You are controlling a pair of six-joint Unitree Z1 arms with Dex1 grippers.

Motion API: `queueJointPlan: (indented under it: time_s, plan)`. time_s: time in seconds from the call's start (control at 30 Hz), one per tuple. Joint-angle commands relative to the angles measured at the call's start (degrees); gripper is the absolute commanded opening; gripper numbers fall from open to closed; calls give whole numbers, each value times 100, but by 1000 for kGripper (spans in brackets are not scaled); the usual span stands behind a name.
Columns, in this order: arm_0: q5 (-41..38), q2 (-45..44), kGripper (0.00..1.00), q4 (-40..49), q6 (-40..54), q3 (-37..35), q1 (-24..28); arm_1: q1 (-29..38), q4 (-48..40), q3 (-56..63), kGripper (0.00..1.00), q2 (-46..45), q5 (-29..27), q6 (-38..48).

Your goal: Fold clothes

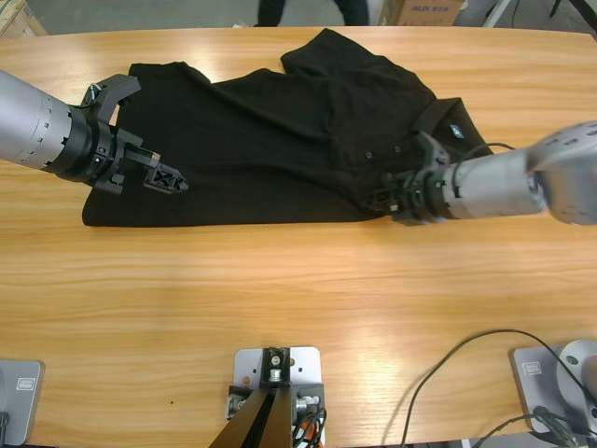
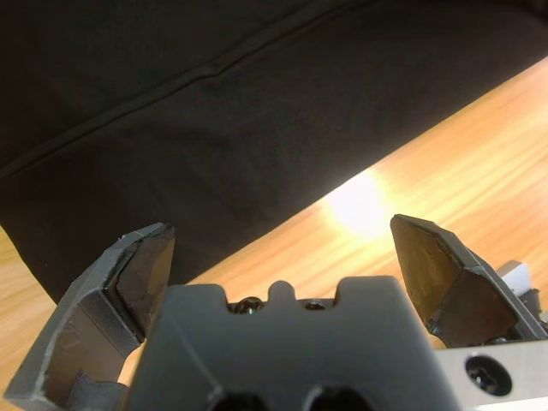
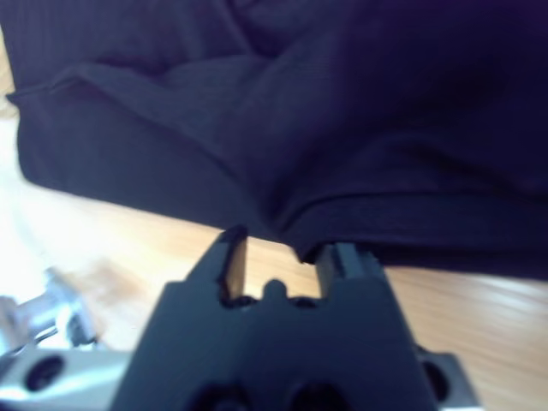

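Note:
The clothes are one black polo shirt point(image 1: 280, 140) lying roughly flat across the far half of the wooden table point(image 1: 280, 299), its collar and blue neck label point(image 1: 454, 132) to the right. My left gripper point(image 1: 146, 175) hovers open over the shirt's left end. In the left wrist view its jaws point(image 2: 282, 231) stand wide apart over the shirt point(image 2: 257, 103) and its hem, holding nothing. My right gripper point(image 1: 381, 196) sits at the shirt's lower right edge. In the right wrist view that gripper point(image 3: 287, 248) has a narrow gap showing wood, with the shirt's point(image 3: 342, 128) folded hem at its tips.
Bare wood stretches along the near half of the table. A person's legs point(image 1: 308, 9) and a cardboard box point(image 1: 424, 11) show beyond the far edge. Black cables point(image 1: 448, 373) loop over the near right corner.

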Motion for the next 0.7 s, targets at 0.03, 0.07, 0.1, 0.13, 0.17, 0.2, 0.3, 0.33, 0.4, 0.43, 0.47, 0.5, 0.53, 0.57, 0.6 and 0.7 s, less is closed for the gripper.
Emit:
queueJointPlan:
  time_s: [0.03,0.07,0.1,0.13,0.17,0.2,0.3,0.33,0.4,0.43,0.47,0.5,0.53,0.57,0.6,0.7]
  plan:
    - [-143,245,977,16,-45,163,-91,119,2750,-689,1000,-2042,-1504,-266]
    - [-143,256,977,9,-48,159,-101,119,2914,-830,999,-2108,-1508,-449]
    - [-143,261,977,9,-53,159,-108,119,3009,-926,983,-2114,-1502,-612]
    - [-143,261,977,9,-53,159,-114,107,3037,-965,936,-2079,-1480,-755]
    - [-143,261,977,9,-57,159,-114,19,3014,-967,843,-2045,-1376,-887]
    - [-143,254,977,9,-62,161,-114,-141,2940,-967,761,-1961,-1146,-1073]
    - [-143,242,977,9,-66,164,-114,-879,2376,-882,521,-1532,-428,-1825]
    - [-143,235,977,9,-71,159,-114,-1155,2167,-793,424,-1383,-239,-2119]
    - [-143,228,977,11,-71,161,-121,-1677,1912,-703,351,-976,16,-2715]
    - [-143,222,977,11,-71,161,-128,-1887,1813,-680,339,-799,132,-2908]
    - [-143,210,977,13,-71,164,-131,-2059,1729,-677,316,-653,252,-3059]
    - [-143,205,977,15,-71,161,-131,-2191,1673,-673,315,-521,361,-3149]
    - [-143,200,977,16,-71,159,-131,-2279,1655,-657,315,-432,442,-3198]
    - [-143,200,977,15,-71,159,-131,-2335,1653,-624,315,-414,477,-3207]
    - [-142,194,977,15,-71,159,-131,-2358,1653,-577,316,-453,528,-3186]
    - [-143,203,977,15,-71,168,-131,-2382,1655,-408,318,-623,547,-3073]
